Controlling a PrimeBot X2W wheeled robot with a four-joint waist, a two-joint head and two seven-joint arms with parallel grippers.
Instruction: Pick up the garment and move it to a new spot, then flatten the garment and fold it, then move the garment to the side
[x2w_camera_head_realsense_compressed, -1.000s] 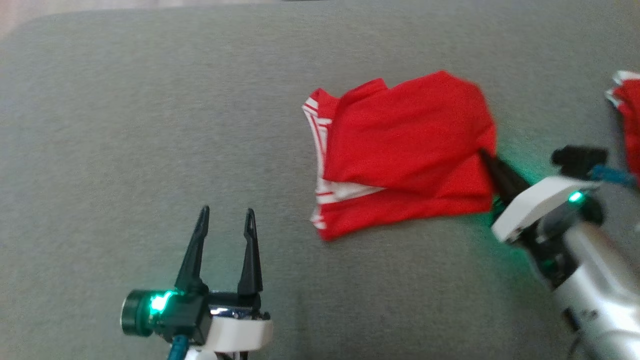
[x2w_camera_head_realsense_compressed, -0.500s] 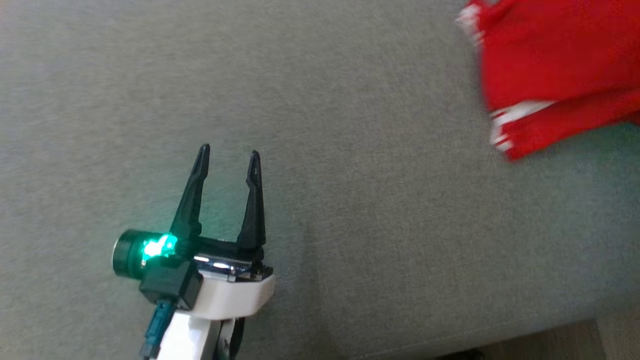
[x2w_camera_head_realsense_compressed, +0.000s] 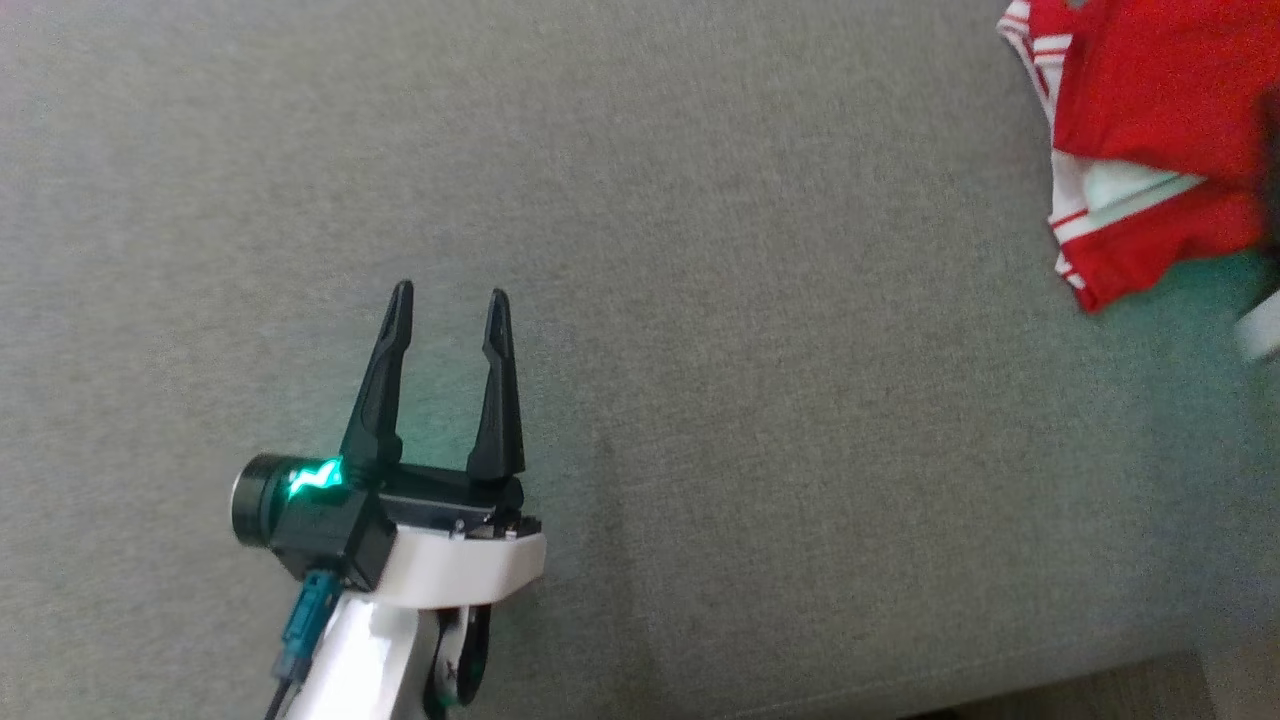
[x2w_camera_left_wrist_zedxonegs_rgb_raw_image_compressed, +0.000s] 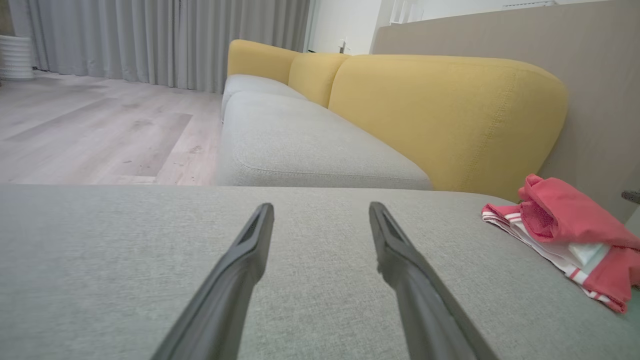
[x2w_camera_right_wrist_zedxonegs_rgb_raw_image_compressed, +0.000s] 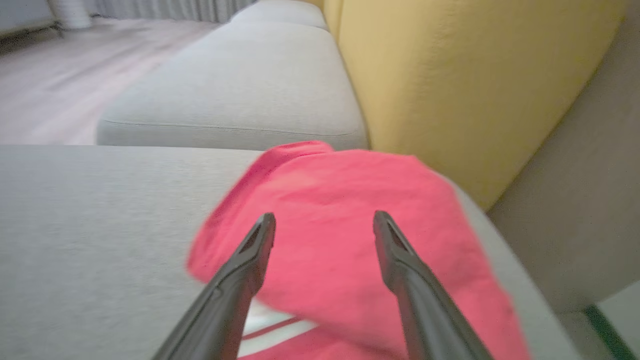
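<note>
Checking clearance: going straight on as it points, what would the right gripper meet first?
Most likely the folded red garment with white stripes, lying just ahead of the open right gripper.

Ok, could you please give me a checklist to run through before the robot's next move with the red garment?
1. Right gripper: jaws apart, no cloth pinched. Ok.
2. Garment folded, layers stacked, striped edge showing. Ok.
3. Garment at the grey cushion's right end. Ok.
4. Whole garment supported, nothing overhanging. Cannot tell; the head view cuts it off.
5. Left gripper: jaws apart, empty, well apart from the garment. Ok.
</note>
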